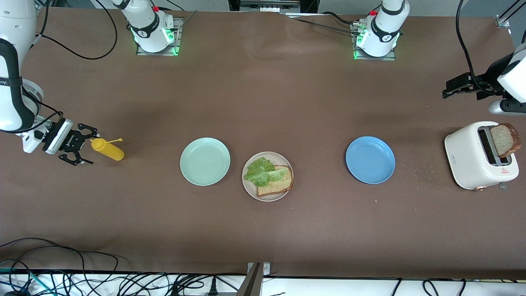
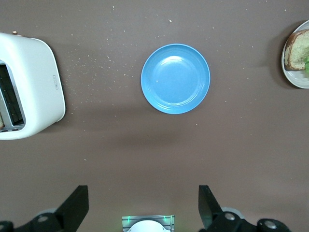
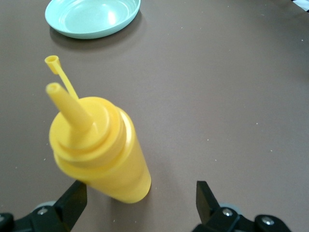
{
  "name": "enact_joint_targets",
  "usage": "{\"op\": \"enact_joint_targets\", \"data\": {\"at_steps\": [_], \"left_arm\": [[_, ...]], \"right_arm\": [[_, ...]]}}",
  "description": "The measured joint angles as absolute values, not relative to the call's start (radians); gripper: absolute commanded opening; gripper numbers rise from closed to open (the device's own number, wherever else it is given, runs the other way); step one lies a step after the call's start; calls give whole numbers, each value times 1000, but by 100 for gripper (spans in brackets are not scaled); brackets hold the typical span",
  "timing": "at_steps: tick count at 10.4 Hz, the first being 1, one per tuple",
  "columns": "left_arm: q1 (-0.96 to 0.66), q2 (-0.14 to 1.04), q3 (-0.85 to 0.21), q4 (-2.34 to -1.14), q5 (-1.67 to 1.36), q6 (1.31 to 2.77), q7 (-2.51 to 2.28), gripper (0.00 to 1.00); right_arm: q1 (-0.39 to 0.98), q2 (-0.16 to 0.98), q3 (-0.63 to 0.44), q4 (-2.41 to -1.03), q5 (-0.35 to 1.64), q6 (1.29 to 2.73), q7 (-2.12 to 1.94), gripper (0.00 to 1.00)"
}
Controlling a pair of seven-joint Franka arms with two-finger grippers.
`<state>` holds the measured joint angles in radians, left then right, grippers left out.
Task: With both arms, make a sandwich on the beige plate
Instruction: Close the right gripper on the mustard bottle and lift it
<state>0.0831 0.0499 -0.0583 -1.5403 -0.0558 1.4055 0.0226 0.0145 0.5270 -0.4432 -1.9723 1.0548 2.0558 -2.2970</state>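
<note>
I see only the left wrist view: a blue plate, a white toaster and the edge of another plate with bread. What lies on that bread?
Observer: A green lettuce leaf lies on the bread slice, on the beige plate. No second slice covers it yet.
Operator: Is there more bread somewhere?
Observer: Yes, one slice sticks up out of the toaster, at the left arm's end of the table.
Operator: Where is the right gripper?
Observer: The right gripper is open, close beside a yellow squeeze bottle at the right arm's end of the table. The bottle's cap is off its nozzle.
</note>
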Motion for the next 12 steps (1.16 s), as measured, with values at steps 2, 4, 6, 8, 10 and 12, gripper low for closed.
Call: {"op": "enact_joint_targets", "data": {"at_steps": [2,4,6,8,10,12], "left_arm": [[83,50,-58,-1540,-56,1406,23,100],[83,50,-58,-1540,-56,1406,23,100],[83,50,-58,-1540,-56,1406,23,100],[83,50,-58,-1540,-56,1406,23,100],[83,50,-57,-1540,-55,1406,23,100],[84,50,-57,-1540,-55,1406,23,100]], "right_arm": [[17,543,-428,-1973,1094,2053,-2305,85],[19,567,-411,-1972,1135,2053,-2307,37],[20,589,-401,-1972,1159,2053,-2311,0],[26,592,-400,-1963,1163,2056,-2318,0],[79,591,-398,-1931,1165,2109,-2316,0],[184,589,-395,-1899,1166,2238,-2269,0]]}}
